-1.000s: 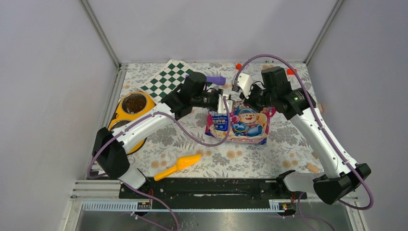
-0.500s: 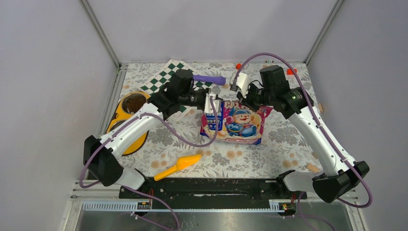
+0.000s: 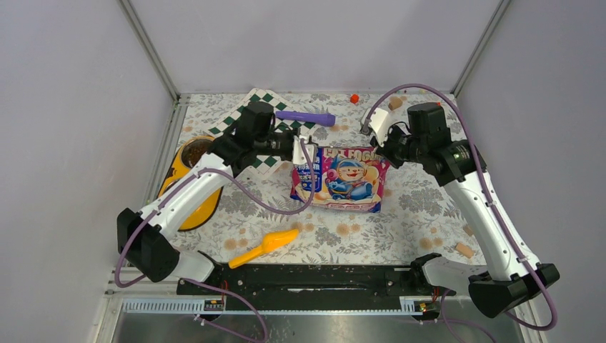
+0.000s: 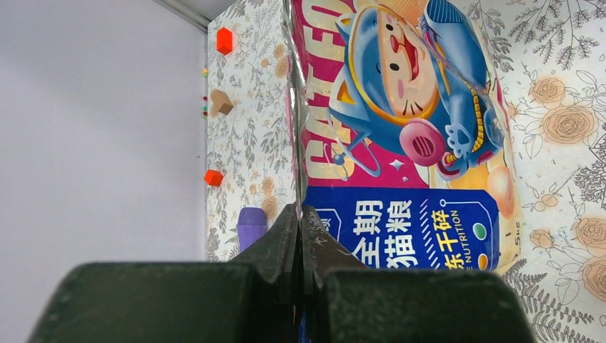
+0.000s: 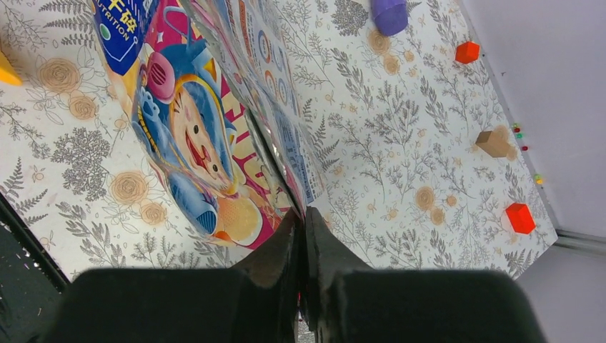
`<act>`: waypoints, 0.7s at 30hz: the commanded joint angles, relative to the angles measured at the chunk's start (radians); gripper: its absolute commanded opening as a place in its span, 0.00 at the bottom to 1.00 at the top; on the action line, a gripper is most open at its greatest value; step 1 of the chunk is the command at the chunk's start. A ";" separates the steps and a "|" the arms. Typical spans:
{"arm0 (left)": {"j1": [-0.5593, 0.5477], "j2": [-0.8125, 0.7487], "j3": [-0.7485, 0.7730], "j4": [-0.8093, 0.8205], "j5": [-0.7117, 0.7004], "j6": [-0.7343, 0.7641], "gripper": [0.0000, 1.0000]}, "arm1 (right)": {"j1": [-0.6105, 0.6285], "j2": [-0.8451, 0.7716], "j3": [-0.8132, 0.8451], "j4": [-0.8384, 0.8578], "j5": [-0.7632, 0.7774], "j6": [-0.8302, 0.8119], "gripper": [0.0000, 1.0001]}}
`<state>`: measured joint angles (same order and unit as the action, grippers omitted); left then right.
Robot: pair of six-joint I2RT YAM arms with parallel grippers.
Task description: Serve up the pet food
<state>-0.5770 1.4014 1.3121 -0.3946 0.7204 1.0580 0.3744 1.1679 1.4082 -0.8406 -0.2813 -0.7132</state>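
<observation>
The pink-and-blue pet food bag (image 3: 339,179) hangs upright between both grippers over the middle of the floral table. My left gripper (image 3: 306,146) is shut on the bag's top left corner; the left wrist view shows the bag (image 4: 400,143) pinched between its jaws. My right gripper (image 3: 386,151) is shut on the top right corner, and the bag (image 5: 193,136) shows in the right wrist view. The yellow double-bowl feeder (image 3: 187,179) lies at the left, its far bowl holding brown kibble (image 3: 199,152). The orange scoop (image 3: 264,246) lies near the front.
A green checkered mat (image 3: 243,118) and a purple cylinder (image 3: 307,116) lie at the back. Small red and wooden blocks (image 3: 354,98) are scattered along the back and right edges. A wooden peg (image 3: 465,249) lies at the right front.
The left gripper has moved a little to the left, toward the feeder. The right arm has moved slightly to the right.
</observation>
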 commanded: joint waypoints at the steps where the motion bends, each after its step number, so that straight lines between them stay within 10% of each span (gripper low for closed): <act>1: 0.113 -0.075 -0.014 -0.109 -0.138 0.025 0.00 | -0.091 -0.043 -0.021 -0.082 0.275 -0.028 0.01; 11: 0.115 -0.077 -0.011 -0.146 -0.116 0.024 0.00 | -0.127 -0.100 -0.167 0.117 0.585 -0.115 0.04; 21: 0.131 -0.079 -0.002 -0.165 -0.117 0.034 0.00 | -0.172 -0.166 -0.190 0.183 0.528 -0.092 0.09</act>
<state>-0.5610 1.3941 1.3064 -0.4015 0.7330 1.0767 0.3088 1.0538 1.2240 -0.6369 -0.1497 -0.7578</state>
